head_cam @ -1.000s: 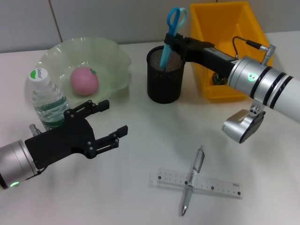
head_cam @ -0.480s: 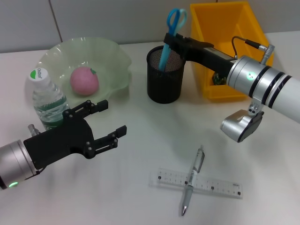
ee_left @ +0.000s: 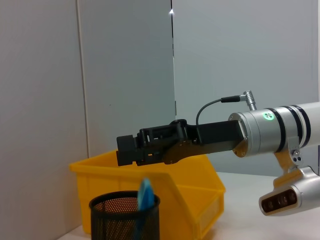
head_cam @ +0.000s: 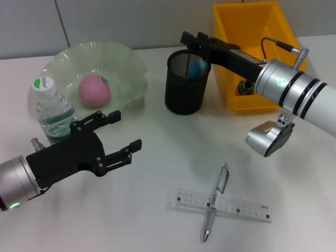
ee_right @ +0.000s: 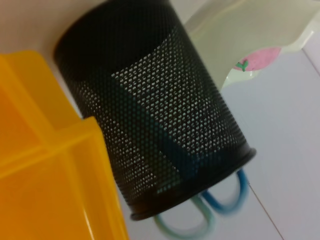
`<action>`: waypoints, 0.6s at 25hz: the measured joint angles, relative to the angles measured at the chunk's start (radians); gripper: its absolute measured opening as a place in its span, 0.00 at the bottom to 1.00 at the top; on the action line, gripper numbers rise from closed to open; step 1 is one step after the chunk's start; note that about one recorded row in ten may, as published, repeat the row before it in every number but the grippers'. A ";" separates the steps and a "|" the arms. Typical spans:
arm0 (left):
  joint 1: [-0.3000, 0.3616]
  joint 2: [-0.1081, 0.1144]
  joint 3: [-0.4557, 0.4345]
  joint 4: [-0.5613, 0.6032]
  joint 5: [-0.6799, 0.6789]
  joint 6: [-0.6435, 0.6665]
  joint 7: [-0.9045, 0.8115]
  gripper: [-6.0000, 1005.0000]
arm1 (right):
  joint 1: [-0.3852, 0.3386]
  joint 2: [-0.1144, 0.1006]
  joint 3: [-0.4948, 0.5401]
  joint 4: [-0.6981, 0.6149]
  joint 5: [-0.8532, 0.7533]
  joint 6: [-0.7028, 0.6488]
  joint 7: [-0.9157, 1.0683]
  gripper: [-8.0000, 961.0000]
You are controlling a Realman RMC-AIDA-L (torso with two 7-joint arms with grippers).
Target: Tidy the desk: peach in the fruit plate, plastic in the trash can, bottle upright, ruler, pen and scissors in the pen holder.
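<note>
We count one of each thing on the white surface. Far right stands one yellow trash bin; far left one green fruit plate holds one peach, with one water bottle upright beside it. One mesh pen holder contains one blue scissors, handles just above the rim. Our right gripper hovers over the holder, fingers released. Our left gripper waits near left, fingers spread, empty. One ruler lies left-to-right near us, crossed by one pen running near-to-far; both sit right of centre, nearer our right arm, we judge.
</note>
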State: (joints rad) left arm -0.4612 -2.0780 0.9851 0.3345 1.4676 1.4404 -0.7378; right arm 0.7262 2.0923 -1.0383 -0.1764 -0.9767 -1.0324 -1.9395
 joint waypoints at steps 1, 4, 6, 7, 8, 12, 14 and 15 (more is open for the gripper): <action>0.000 0.000 0.000 0.000 0.000 0.000 0.000 0.78 | 0.000 0.000 0.000 0.000 0.000 0.000 0.000 0.51; -0.001 0.000 -0.002 0.000 0.000 0.000 0.000 0.78 | -0.001 0.000 0.006 0.005 0.001 -0.009 0.000 0.58; -0.002 -0.001 -0.003 0.000 -0.001 0.000 0.000 0.78 | -0.003 0.000 0.006 0.008 0.008 -0.022 0.000 0.61; -0.002 -0.001 -0.004 0.000 -0.001 0.000 0.000 0.78 | -0.003 0.000 0.004 0.010 0.015 -0.028 0.000 0.61; -0.004 -0.001 -0.004 0.000 -0.001 0.000 0.000 0.78 | -0.004 0.000 0.003 0.014 0.029 -0.038 0.001 0.61; -0.005 -0.001 -0.005 0.000 -0.001 0.000 0.000 0.78 | -0.004 0.000 0.004 0.021 0.058 -0.057 0.001 0.62; -0.005 -0.001 -0.004 0.000 -0.001 0.001 0.000 0.78 | -0.004 0.000 0.000 0.030 0.100 -0.077 0.001 0.63; -0.006 -0.001 -0.004 0.000 -0.001 0.001 0.000 0.78 | -0.002 0.000 -0.001 0.045 0.142 -0.104 0.015 0.63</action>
State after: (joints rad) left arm -0.4675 -2.0785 0.9813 0.3342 1.4663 1.4413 -0.7378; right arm 0.7239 2.0923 -1.0394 -0.1319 -0.8350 -1.1364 -1.9241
